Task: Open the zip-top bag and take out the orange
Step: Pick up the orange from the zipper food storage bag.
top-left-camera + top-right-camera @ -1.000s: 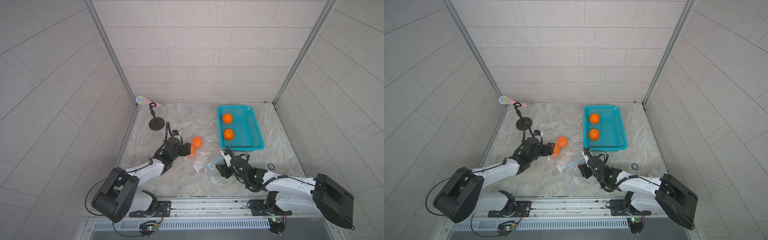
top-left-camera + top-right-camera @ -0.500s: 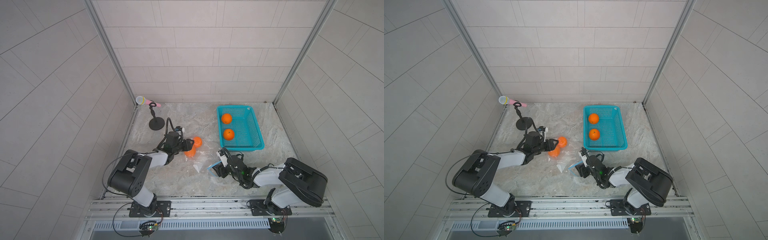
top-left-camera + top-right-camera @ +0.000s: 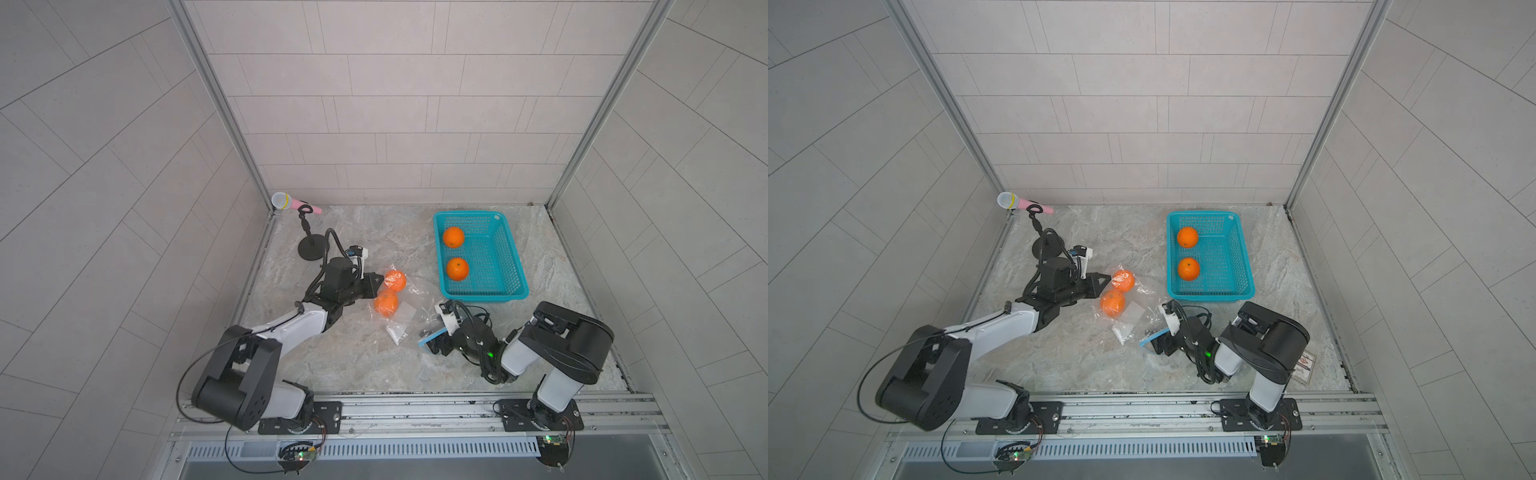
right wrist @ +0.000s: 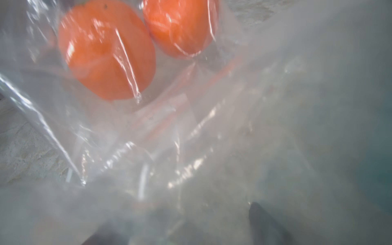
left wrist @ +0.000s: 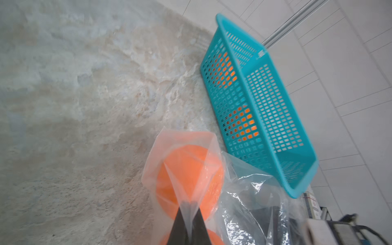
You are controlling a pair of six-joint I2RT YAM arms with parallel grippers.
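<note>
Left pincer (image 5: pixel 188 212) had just gone from wide to clamped on a corner of the zip-top bag (image 3: pixel 409 313) film, right by the upper orange (image 3: pixel 395 280), with a second orange (image 3: pixel 386 303) touching it just below, both inside the bag at mid-frame in both top views. Right pincer (image 3: pixel 436 347) had spread its jaws wide at the light-blue zip strip (image 3: pixel 432 336). Film draped across it in the wrist view, too blurred to tell whether it bore on anything. Likely meaning: closed end was anchored, mouth end let go or being re-gripped, no orange out yet. Beyond, the teal basket (image 3: pixel 437 249) at right of centre held two more oranges. Basket sticker (image 3: pixel 496 215) and the card (image 3: pixel 1304 365) at lower right of the table (image 3: pixel 353 361) were unreadable.
</note>
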